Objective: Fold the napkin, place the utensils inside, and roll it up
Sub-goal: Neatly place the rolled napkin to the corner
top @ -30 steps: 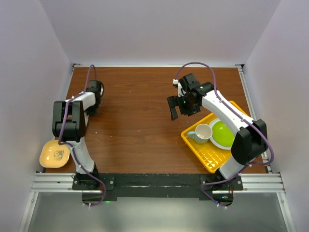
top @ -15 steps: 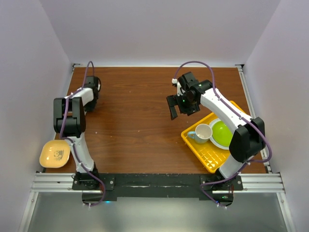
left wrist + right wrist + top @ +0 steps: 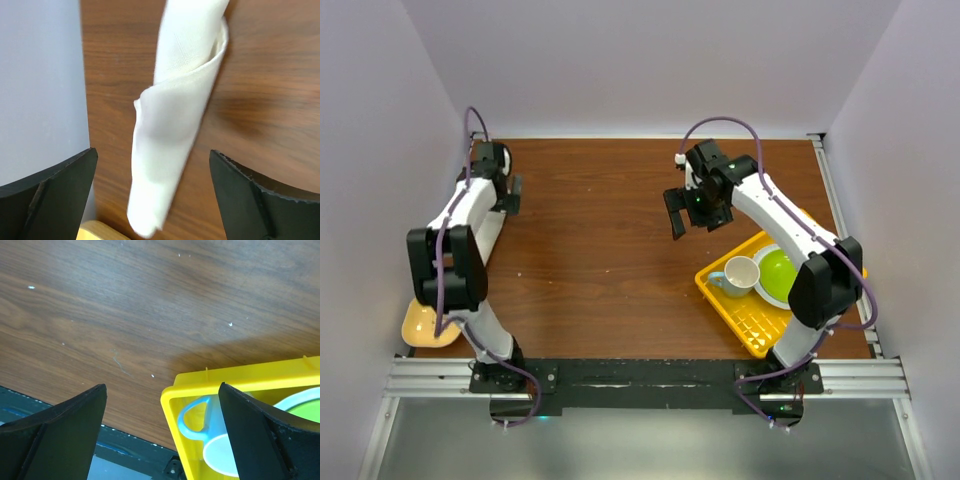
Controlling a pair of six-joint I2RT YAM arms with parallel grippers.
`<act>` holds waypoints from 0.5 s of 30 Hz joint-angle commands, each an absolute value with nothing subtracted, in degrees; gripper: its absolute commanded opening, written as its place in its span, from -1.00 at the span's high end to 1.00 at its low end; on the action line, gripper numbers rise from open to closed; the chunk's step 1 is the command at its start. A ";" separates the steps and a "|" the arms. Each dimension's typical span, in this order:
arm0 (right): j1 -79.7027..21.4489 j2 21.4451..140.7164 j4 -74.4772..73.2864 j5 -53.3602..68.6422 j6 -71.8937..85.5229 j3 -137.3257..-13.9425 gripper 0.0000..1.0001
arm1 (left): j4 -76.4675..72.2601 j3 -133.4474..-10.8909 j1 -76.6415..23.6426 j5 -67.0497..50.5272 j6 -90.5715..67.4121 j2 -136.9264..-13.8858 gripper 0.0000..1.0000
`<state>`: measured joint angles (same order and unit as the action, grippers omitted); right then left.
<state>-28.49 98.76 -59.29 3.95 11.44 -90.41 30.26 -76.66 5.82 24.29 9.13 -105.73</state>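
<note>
**Top external and wrist views: folded napkin lies between the spread fingers of the left tool**

Top external view shows a brown wooden surface with two arms rising from its near edge. The left tool (image 3: 508, 188) is at the far left corner. The right tool (image 3: 688, 215) hangs over the middle of the surface, just off the far corner of a yellow tray (image 3: 750, 322) by the right edge. The tray holds a pale blue cup (image 3: 741, 272) and a green plate (image 3: 782, 272). A tan bowl (image 3: 423, 326) sits at the near left corner.

Left wrist view shows the napkin (image 3: 172, 125), a white cloth folded into a long loose strip, lying close to the left edge beside the lilac wall. It runs down the picture and ends between the two black fingers of the left tool, which are spread wide. Neither finger touches it.

Right wrist view shows the right tool's fingers also wide apart, holding nothing, with bare wood and the tray corner below.
</note>
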 commanded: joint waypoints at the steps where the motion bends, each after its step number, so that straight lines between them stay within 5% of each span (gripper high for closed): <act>1: -28.30 97.65 -63.80 2.99 14.50 -97.28 -0.96 | 33.75 -79.11 3.00 12.77 -3.32 -91.25 -1.00; 8: -27.95 83.70 -61.09 2.29 26.33 -92.04 -0.97 | 21.83 -72.08 -18.94 -14.29 -26.69 -77.28 -1.00; 15: -27.95 60.58 -56.69 -1.49 35.94 -77.35 -0.96 | 16.61 -69.26 -27.42 -17.32 -35.86 -67.33 -1.00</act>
<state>-28.16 70.41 -58.35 1.91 28.69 -81.84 20.53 -69.54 -26.26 -13.30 -28.51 -72.49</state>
